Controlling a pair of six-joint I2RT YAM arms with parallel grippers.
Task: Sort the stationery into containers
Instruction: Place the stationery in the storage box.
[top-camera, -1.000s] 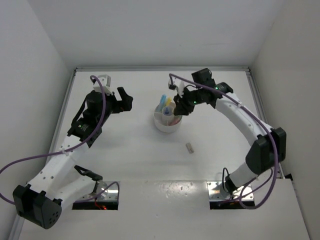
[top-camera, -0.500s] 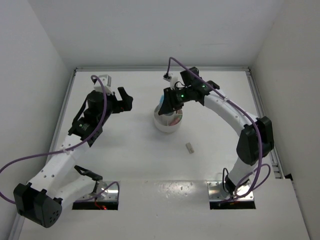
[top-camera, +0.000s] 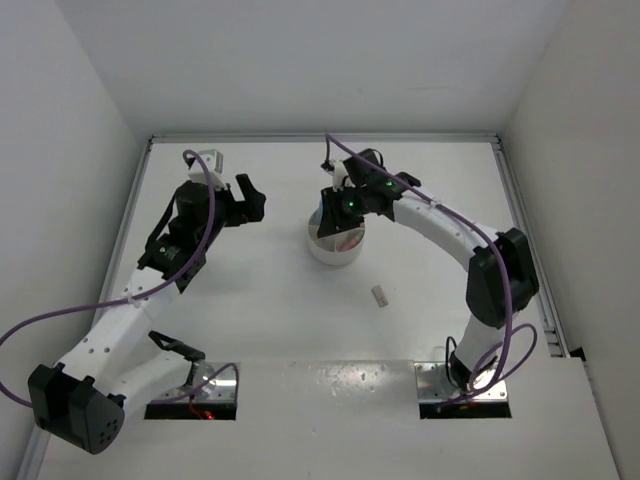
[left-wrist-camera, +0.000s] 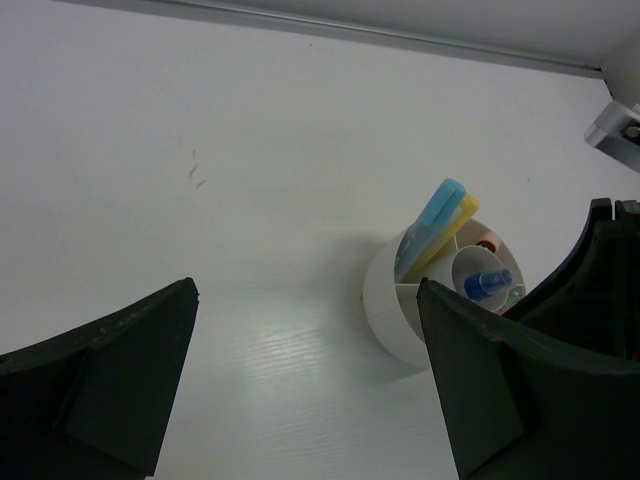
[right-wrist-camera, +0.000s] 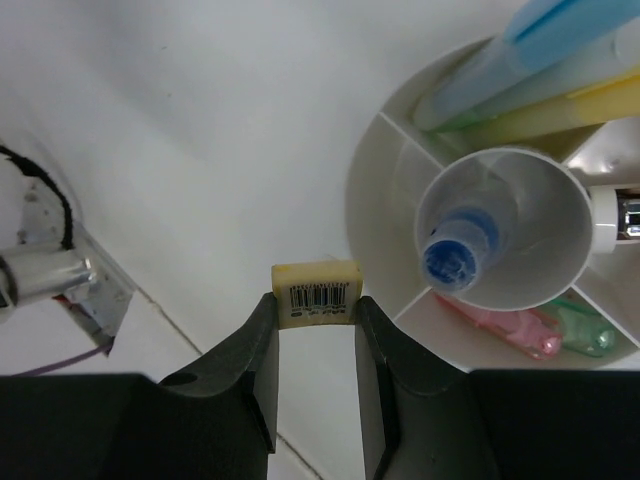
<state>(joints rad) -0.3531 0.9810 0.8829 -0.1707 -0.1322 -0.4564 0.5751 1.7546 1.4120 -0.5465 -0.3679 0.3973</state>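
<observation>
Right gripper (right-wrist-camera: 315, 305): jaws part-closed, pinching the tan eraser (right-wrist-camera: 316, 290) by its sides so it can drop cleanly.
Eraser position: just outside the organiser (right-wrist-camera: 385, 210) rim, beside a wedge that looks empty, its likely target.
Left gripper (left-wrist-camera: 305, 330): jaws wide, nothing held, left of the organiser, out of the way.
Loose block (top-camera: 379, 295): on the worktop, on the organiser's near side, unsorted.
</observation>
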